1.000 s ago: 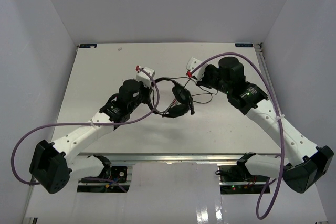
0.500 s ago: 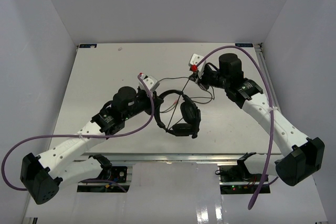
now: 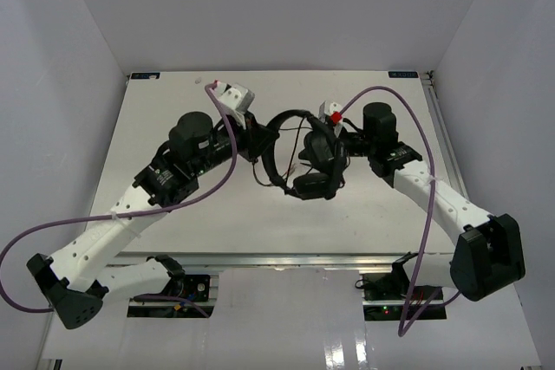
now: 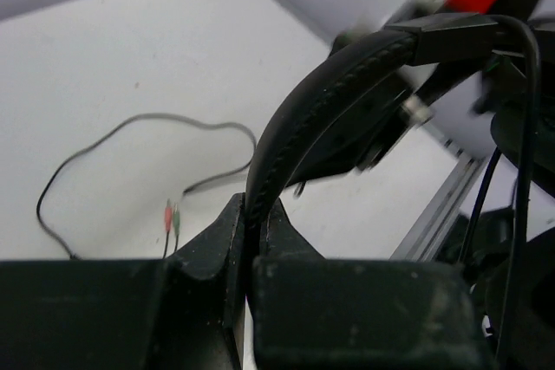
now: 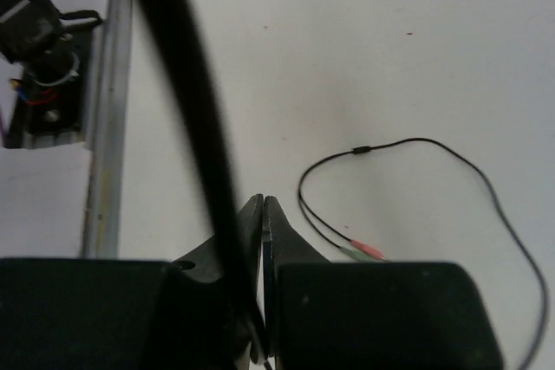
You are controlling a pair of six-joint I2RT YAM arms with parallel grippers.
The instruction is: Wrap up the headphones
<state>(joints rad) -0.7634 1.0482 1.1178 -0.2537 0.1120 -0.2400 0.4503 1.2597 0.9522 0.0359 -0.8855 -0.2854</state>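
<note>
The black headphones (image 3: 314,152) are held off the white table (image 3: 173,110) between my two grippers. My left gripper (image 3: 258,141) is shut on the padded headband (image 4: 347,75), which runs up from between the fingertips in the left wrist view, where the gripper (image 4: 254,205) shows closed. My right gripper (image 3: 329,146) is beside the earcups. In the right wrist view it (image 5: 262,201) is shut, with the thin black cable (image 5: 191,84) running down into the jaws. The slack cable (image 5: 416,141) lies looped on the table, ending in red and green plugs (image 5: 364,251), which also show in the left wrist view (image 4: 171,214).
An aluminium rail (image 5: 104,127) runs along the table's near edge, with electronics beyond it. White walls close the table on three sides. The arms' thick purple cables (image 3: 416,140) arc over both arms.
</note>
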